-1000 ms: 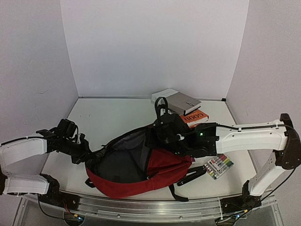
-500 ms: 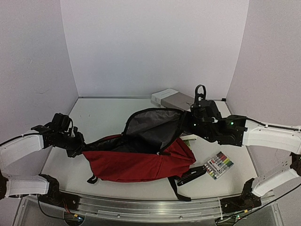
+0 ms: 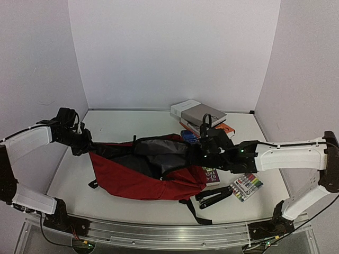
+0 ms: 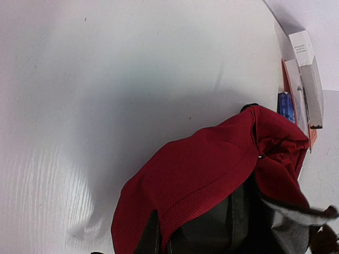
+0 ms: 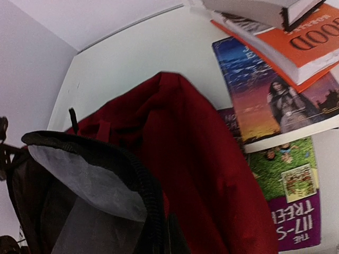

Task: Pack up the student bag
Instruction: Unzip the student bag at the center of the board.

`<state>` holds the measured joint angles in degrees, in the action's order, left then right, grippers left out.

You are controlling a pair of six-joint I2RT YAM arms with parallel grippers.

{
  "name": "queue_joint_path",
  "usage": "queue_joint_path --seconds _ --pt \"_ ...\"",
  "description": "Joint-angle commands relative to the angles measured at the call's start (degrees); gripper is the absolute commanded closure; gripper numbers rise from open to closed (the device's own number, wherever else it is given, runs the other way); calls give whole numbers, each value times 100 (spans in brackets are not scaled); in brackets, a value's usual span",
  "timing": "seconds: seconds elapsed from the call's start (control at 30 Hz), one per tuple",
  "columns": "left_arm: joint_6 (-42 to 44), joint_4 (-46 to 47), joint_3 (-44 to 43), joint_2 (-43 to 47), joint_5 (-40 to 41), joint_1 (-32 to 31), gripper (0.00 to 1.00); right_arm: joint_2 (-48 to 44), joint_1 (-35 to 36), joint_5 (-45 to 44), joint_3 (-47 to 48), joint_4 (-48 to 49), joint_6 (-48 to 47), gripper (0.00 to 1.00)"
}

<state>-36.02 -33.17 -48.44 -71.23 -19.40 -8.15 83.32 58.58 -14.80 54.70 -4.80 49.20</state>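
Note:
The student bag (image 3: 140,177) is a dark red backpack lying stretched across the table's middle, its main opening (image 3: 159,156) facing up with grey lining showing. My left gripper (image 3: 86,148) is shut on the bag's left end; in the left wrist view the red fabric (image 4: 201,174) fills the lower frame and runs between my fingers (image 4: 148,238). My right gripper (image 3: 197,154) is shut on the bag's right rim; the right wrist view shows the black zipper edge (image 5: 143,185) and grey lining (image 5: 90,185) at my fingers (image 5: 177,238).
A stack of books (image 3: 200,113) stands at the back right, with an orange book (image 5: 307,42) and colourful books (image 5: 280,106) beside the bag. A marker pack (image 3: 246,187) and a black stapler (image 3: 212,197) lie at the front right. A black strap (image 3: 193,211) trails near the front edge.
My right gripper has come down with the bag's rim, so the opening sits lower and flatter. My left gripper has drawn the bag's left end back and left.

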Motion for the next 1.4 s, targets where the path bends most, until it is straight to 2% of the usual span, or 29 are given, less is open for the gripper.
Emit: queue_joint_path --seconds 0.0,0.13,0.2,0.27,0.47,0.57,0.77,0.87,1.0,1.13,1.23,1.37 --pt "870 141 -962 -368 43 557 100 704 645 287 445 412 198 100" --pt "1183 -40 -1258 -523 -255 1091 100 1310 973 339 794 695 561 100" --pt "1214 -194 -1282 -584 -290 1160 95 1560 996 383 896 815 748 100" --pt "1182 -274 -1187 -576 -397 1159 85 1780 998 370 956 967 937 100" --pt "750 -287 -351 -56 -478 1162 39 2252 998 367 1166 1118 1151 100" --pt "320 -371 60 429 -437 1160 28 2435 998 456 1232 1123 1112 96" --pt "-519 -113 699 1621 -1256 938 24 2514 998 715 1136 1228 894 78" --pt "-653 -421 614 2054 -1105 634 22 2397 998 799 1086 1258 619 60" --pt "-695 -945 651 2301 -709 561 20 2093 998 848 1011 1254 -60 37" --pt "-770 -1352 815 2478 -254 550 18 1844 1061 1109 1145 1144 -1074 24" --pt "-856 -1197 856 2615 -518 543 18 1713 1180 1034 1380 748 -1682 17" --pt "-869 -1020 680 2731 -858 516 19 1835 1235 783 1824 221 -2046 15"
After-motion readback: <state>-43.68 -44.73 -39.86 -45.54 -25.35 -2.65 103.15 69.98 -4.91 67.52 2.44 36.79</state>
